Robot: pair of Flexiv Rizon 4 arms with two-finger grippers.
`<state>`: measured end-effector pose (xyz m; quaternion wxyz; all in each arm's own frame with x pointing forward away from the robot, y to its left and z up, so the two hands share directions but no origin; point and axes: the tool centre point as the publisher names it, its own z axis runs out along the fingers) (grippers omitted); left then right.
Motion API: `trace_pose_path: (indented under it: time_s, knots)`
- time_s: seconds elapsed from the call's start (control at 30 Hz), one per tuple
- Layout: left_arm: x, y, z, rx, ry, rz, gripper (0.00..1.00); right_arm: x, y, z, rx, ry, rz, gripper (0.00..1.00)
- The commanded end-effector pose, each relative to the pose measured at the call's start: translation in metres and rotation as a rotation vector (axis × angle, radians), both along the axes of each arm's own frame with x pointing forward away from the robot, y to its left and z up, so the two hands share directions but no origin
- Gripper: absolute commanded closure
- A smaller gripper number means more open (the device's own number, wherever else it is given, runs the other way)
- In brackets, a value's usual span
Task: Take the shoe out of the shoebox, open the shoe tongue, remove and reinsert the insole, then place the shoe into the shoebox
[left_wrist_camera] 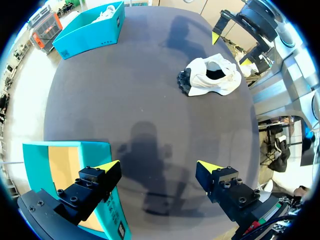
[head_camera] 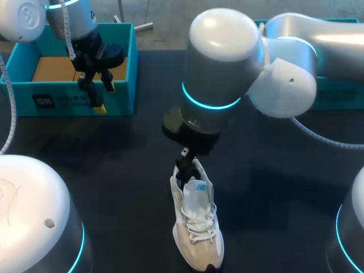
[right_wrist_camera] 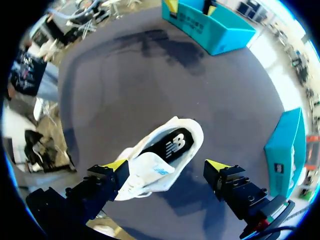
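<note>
The right gripper [right_wrist_camera: 167,166] hung spread above the white sneaker [head_camera: 198,227]. The left gripper [left_wrist_camera: 157,166] hung spread over the teal shoebox [head_camera: 126,62] wall.

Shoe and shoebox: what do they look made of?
Shoe: seemingly a soft textile upper, matte white and cream; the collar looks crumpled, and the laces look woven. Insole: dark and smooth, probably foam, though I can't be certain. Shoebox: likely cardboard, with thin, flat, matte teal walls and a plain brown inside.
</note>
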<state>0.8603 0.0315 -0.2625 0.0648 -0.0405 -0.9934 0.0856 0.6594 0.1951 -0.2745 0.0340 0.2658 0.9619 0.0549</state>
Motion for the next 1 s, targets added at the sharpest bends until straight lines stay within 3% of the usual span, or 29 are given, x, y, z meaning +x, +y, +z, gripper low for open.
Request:
trace_pose_path:
  time_s: [0.03,0.2,0.3,0.6,0.7,1.0]
  knots:
    - [0.001,0.001,0.000,-0.002,-0.011,-0.048,0.00,0.008,0.018,0.001,-0.170,-0.002,0.178,0.00]
    - [0.005,0.007,0.002,-0.066,0.001,-0.267,0.00,0.016,0.014,0.000,-0.171,-0.023,0.286,0.00]
    - [0.010,0.011,0.004,-0.061,-0.006,-0.298,0.00,0.021,0.011,0.000,-0.184,-0.019,0.304,0.00]
    - [0.020,0.016,0.005,-0.038,-0.004,-0.314,0.00,0.030,0.003,-0.003,-0.164,-0.028,0.344,0.00]
    - [0.027,0.015,0.004,-0.015,0.024,-0.243,0.00,0.035,0.002,-0.004,-0.164,-0.035,0.349,0.00]
    - [0.028,0.015,0.004,-0.015,0.026,-0.237,0.00,0.036,0.002,-0.004,-0.164,-0.035,0.351,0.00]
